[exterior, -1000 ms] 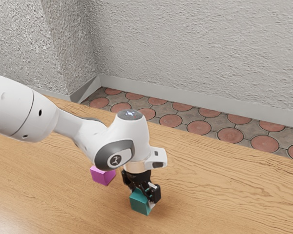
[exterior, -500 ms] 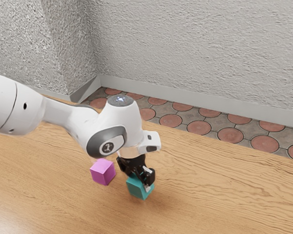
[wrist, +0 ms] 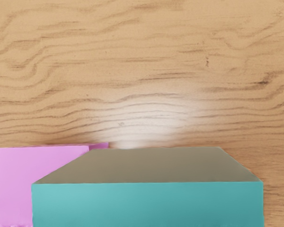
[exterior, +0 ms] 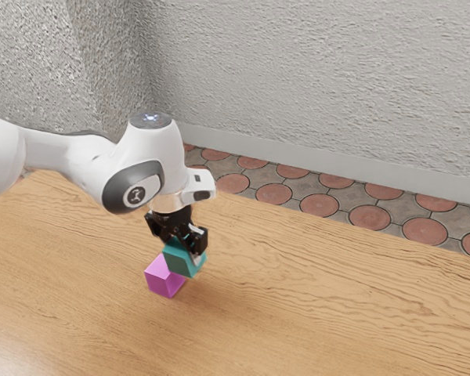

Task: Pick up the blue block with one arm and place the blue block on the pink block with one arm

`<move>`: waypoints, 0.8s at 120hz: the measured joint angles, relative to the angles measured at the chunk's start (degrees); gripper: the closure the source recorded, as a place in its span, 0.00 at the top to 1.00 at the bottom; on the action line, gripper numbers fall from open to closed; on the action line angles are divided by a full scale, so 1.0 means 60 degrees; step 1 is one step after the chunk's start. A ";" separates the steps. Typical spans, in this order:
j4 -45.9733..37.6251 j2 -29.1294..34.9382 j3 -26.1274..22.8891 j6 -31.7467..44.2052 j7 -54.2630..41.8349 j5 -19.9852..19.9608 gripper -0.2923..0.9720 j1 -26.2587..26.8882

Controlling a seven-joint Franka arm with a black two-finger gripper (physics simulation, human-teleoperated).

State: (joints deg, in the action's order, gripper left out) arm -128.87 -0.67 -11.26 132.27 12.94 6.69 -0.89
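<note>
Closest in, the pink block sits flat on the table, a matte magenta cube with crisp edges, and that's our landmark. Just above it and a touch toward the exterior view's right hangs the blue block, really more teal than blue, the same plain cube shape. It looks twisted a little against the pink block's faces. The gripper has it: black fingers set narrow, pinching the cube from two sides, straight down from above.

Here's what the next move turns on. In the wrist view the blue block sits right under the hand, while the pink block pokes out past one side of it. So the cube is not centred over its target; my read is it needs a short sideways slide across the pink block, then a gentle lowering. Whether the two cubes are touching or a sliver apart, I cannot tell. Both have flat, hard-looking faces, so an off-centre release could leave the top cube overhanging or tipping off.

Behind the pink block the white arm reaches in from the exterior view's left, glossy shells with grey joint caps. The table is light wood with a wavy grain. Beyond its far edge lies a floor of round terracotta tiles, then a rough grey stucco wall
</note>
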 joint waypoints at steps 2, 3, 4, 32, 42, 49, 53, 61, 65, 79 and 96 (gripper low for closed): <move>-0.0004 -0.0001 0.0052 -0.0021 -0.0019 0.0027 0.47 -0.0027; -0.0006 -0.0002 0.0073 -0.0031 -0.0029 0.0042 0.47 -0.0045; -0.0005 -0.0002 0.0092 -0.0041 -0.0038 0.0056 0.47 -0.0066; 0.0055 -0.0280 0.0332 -0.0146 -0.0252 0.0305 0.47 -0.0580; 0.0160 -0.0426 0.0337 -0.0149 -0.0308 0.0336 0.47 -0.0337; 0.0180 -0.0455 0.0337 -0.0148 -0.0342 0.0346 0.47 -0.0030; 0.0184 -0.0459 0.0336 -0.0147 -0.0361 0.0348 0.47 0.0123; 0.0196 -0.0469 0.0336 -0.0146 -0.0397 0.0355 0.47 0.0266; 0.0200 -0.0473 0.0336 -0.0146 -0.0414 0.0356 0.47 0.0256; 0.0204 -0.0479 0.0337 -0.0151 -0.0466 0.0366 0.47 0.0039; 0.0209 -0.0512 0.0337 -0.0153 -0.0517 0.0369 0.47 -0.0057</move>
State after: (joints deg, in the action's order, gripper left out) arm -127.61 -3.74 -9.24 131.35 9.84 8.91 -1.23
